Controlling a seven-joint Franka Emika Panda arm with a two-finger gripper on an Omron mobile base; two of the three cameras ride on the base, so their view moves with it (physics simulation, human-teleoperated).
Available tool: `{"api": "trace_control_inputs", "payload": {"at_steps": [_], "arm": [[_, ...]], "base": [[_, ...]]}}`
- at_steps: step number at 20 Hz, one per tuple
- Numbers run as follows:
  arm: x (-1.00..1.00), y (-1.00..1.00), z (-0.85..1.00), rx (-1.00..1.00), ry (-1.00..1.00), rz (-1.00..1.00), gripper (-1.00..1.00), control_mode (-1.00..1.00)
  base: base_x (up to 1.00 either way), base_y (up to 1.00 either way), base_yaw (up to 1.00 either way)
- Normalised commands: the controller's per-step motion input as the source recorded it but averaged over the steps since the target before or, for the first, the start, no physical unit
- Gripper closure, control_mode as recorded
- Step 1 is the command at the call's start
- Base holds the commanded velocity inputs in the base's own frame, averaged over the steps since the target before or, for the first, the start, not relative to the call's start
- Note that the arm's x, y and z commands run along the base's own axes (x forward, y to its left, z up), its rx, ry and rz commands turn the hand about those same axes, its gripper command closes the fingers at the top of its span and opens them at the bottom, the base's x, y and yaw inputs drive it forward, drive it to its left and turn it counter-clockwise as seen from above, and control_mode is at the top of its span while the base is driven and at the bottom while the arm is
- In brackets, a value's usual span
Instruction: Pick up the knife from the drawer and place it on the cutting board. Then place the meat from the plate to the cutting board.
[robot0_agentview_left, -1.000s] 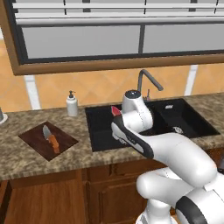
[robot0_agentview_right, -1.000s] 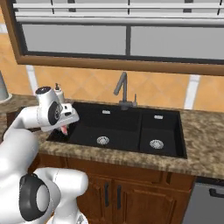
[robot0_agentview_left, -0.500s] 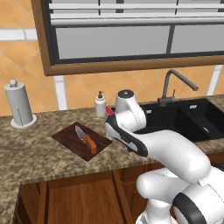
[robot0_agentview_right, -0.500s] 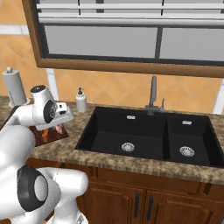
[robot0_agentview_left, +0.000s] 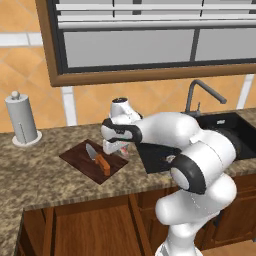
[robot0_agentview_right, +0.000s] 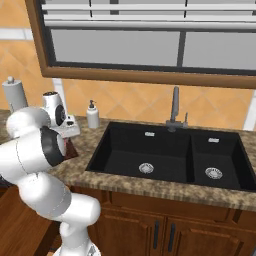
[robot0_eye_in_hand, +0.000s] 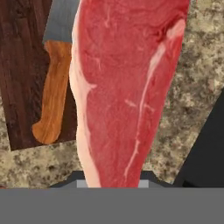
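Gripping the meat (robot0_eye_in_hand: 127, 92), our gripper (robot0_agentview_left: 116, 148) is hanging by the board's (robot0_agentview_left: 80, 161) right edge; the knife (robot0_agentview_left: 98, 158) is lying on it, with a towel roll (robot0_agentview_left: 21, 120) behind and sink (robot0_agentview_right: 165, 155) alongside.

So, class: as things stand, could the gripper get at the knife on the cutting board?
Probably not: the gripper is already holding the meat, which hangs beside the knife on the cutting board.

The gripper (robot0_agentview_left: 116, 148) hangs over the right edge of the cutting board (robot0_agentview_left: 80, 163), a pink scrap of meat (robot0_agentview_left: 123, 151) showing beneath it. The knife (robot0_agentview_left: 98, 158) lies on the board, orange handle toward us. Paper towel roll (robot0_agentview_left: 21, 120) stands far left.
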Motion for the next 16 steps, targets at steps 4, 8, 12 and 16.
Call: {"api": "trace_control_inputs", "payload": {"at_steps": [4,8,12,16], "arm": [[0.59,0.34,-0.55,-0.07,0.30,0.00,1.00,-1.00],[0.53,0.26,-0.63,-0.05,0.16,0.00,1.00,-1.00],[0.61,0.39,-0.64,-0.07,0.12,0.00,1.00,-1.00],[0.39,0.40,-0.28,-0.03,0.07,-0.02,-1.00,-1.00]], "base": [[0.00,0.00,0.00],[0.00,0.00,0.00],[0.00,0.00,0.00],[0.00,0.00,0.00]]}}
